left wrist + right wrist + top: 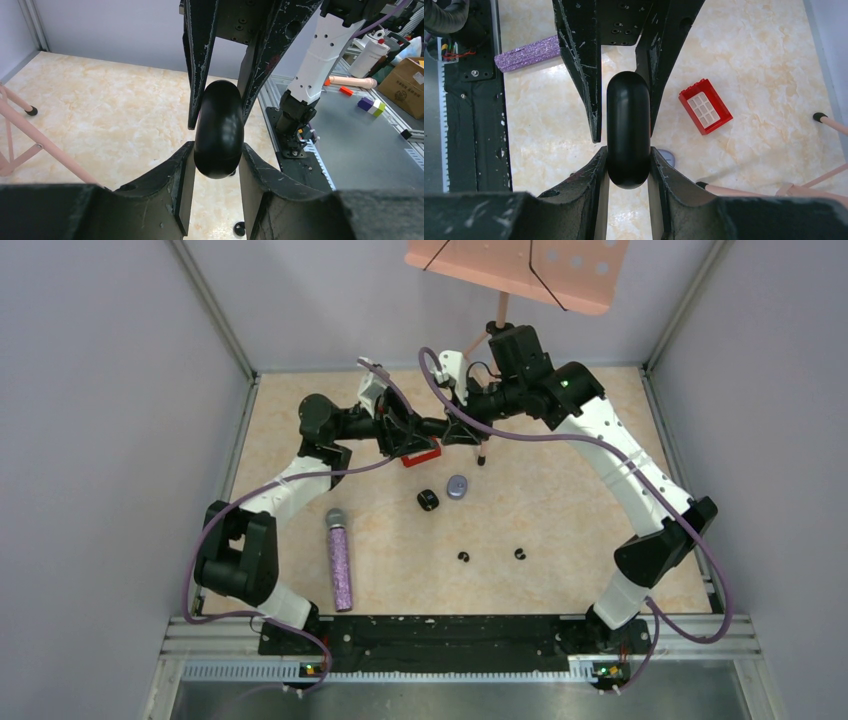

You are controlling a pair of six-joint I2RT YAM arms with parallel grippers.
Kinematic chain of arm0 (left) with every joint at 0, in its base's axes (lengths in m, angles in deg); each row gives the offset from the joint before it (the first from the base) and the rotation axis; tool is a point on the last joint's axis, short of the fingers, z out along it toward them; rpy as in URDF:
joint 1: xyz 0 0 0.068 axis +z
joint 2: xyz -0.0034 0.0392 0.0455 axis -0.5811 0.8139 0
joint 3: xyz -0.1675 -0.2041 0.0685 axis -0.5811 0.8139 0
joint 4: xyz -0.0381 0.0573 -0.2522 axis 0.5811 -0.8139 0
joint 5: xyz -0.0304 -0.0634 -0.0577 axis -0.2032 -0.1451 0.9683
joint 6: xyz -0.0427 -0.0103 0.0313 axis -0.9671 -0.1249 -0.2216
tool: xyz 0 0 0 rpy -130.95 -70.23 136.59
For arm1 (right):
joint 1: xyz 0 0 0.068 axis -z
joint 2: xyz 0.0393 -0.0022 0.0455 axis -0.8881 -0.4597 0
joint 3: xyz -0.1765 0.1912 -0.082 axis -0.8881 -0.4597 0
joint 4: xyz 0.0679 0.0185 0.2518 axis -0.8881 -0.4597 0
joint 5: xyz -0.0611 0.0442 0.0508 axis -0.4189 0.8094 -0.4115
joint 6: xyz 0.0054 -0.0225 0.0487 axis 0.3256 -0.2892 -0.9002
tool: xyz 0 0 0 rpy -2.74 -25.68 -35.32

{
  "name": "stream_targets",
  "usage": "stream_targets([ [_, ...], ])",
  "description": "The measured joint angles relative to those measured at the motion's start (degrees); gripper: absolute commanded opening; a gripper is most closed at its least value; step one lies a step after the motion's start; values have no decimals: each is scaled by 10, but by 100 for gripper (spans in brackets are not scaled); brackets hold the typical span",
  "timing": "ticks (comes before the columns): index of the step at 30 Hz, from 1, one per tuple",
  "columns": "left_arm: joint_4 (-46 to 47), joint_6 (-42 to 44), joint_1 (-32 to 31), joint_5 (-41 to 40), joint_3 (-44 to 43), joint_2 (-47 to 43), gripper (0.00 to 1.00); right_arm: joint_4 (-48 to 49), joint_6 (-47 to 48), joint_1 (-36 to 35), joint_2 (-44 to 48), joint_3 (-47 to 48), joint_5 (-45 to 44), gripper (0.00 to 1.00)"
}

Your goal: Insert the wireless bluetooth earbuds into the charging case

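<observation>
You see: left gripper part open around black charging case | right gripper clamped on same case, held mid-air between both | black earbuds lie on table, well apart from case

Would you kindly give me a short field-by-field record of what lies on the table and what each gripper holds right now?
left gripper: part open around black case
right gripper: shut on the same black case, from the opposite end
black earbuds: two, loose on the table, outside any case
grey oval case: lying on the table
microphone: lying at left
red brick: beside the left gripper
</observation>
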Motion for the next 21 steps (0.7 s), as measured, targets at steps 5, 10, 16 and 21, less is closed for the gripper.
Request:
stream_targets([
  [5,0,-3,0,0,0,0,43,0,0,0,0,0,-2,13],
  [10,-2,-7,0,0,0,0,44,0,0,0,-6,0,-5,13],
  [16,-8,-15,0,-8,0,0,27,-2,0,0,-9,0,-6,13],
  [21,-9,-14,1,-10,0,0,4,-2,0,0,-9,1,-6,30],
])
